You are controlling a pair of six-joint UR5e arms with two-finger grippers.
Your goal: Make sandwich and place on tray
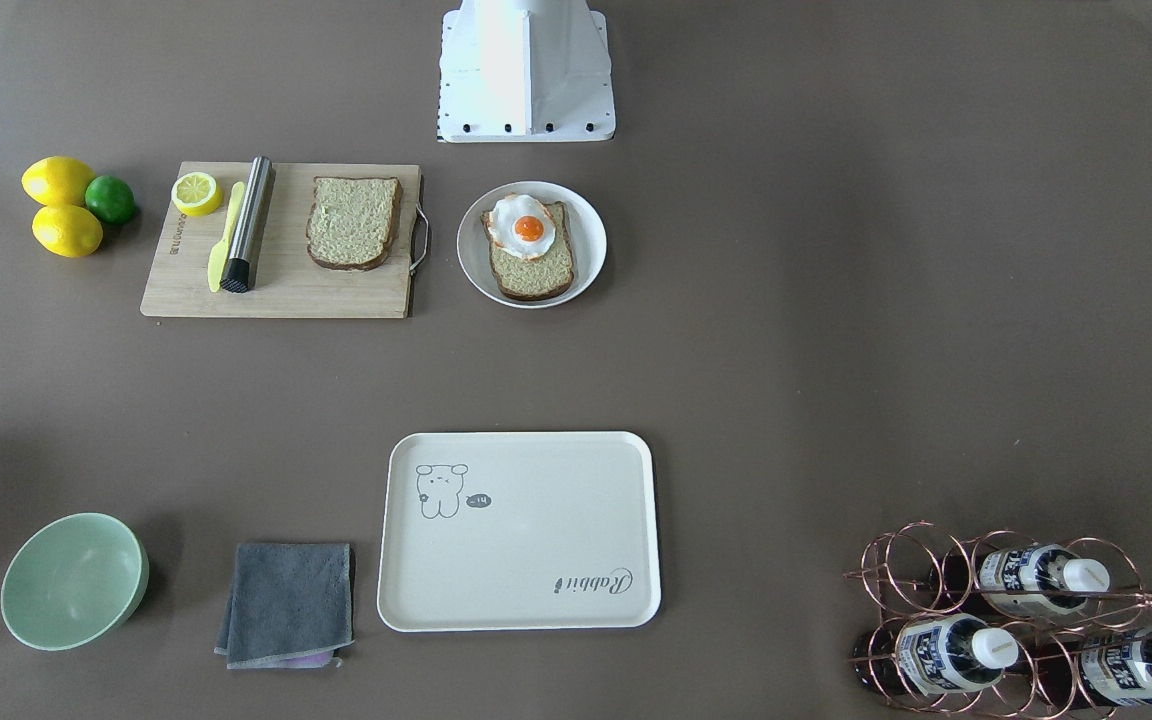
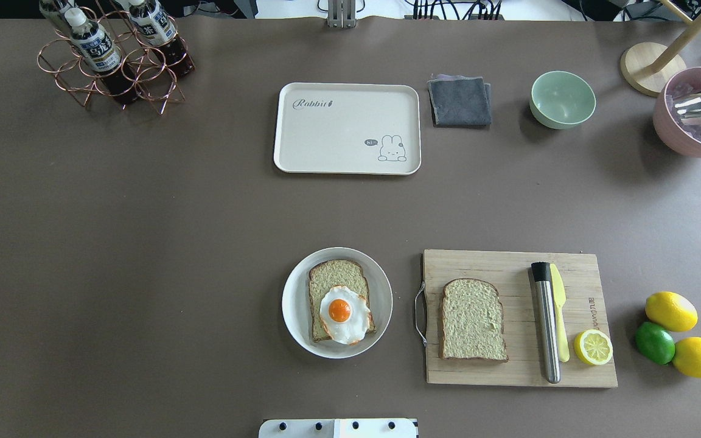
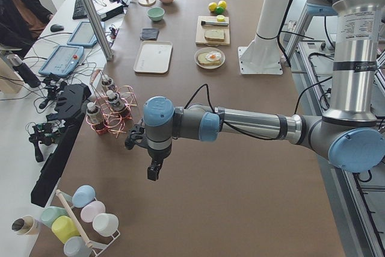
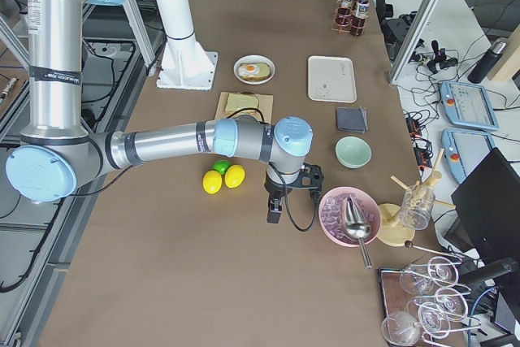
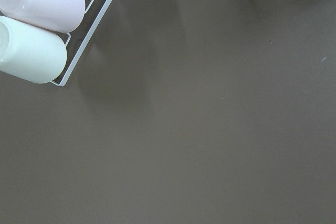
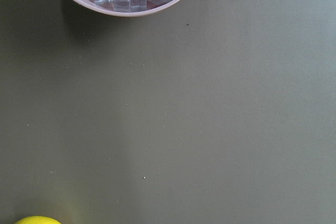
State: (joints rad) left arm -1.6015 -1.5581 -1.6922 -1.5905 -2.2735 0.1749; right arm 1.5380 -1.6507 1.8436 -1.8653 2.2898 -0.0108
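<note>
One bread slice (image 2: 338,277) lies on a round white plate (image 2: 294,302) with the fried egg (image 2: 344,313) on top of it. The second slice (image 2: 472,319) lies bare on the wooden cutting board (image 2: 509,267). The cream tray (image 2: 347,131) sits empty across the table, and also shows in the front-facing view (image 1: 521,540). My left gripper (image 3: 154,173) hangs over bare table far off at the left end, near the bottle rack. My right gripper (image 4: 274,213) hangs at the right end between the lemons and the pink ice bowl. I cannot tell whether either is open or shut.
The board also holds a metal cylinder (image 2: 546,322), a yellow knife (image 2: 559,319) and a half lemon (image 2: 592,347). Two lemons and a lime (image 2: 655,342) lie to its right. A grey cloth (image 2: 460,101), a green bowl (image 2: 562,99), a pink ice bowl (image 2: 694,115) and a bottle rack (image 2: 113,61) stand along the far edge.
</note>
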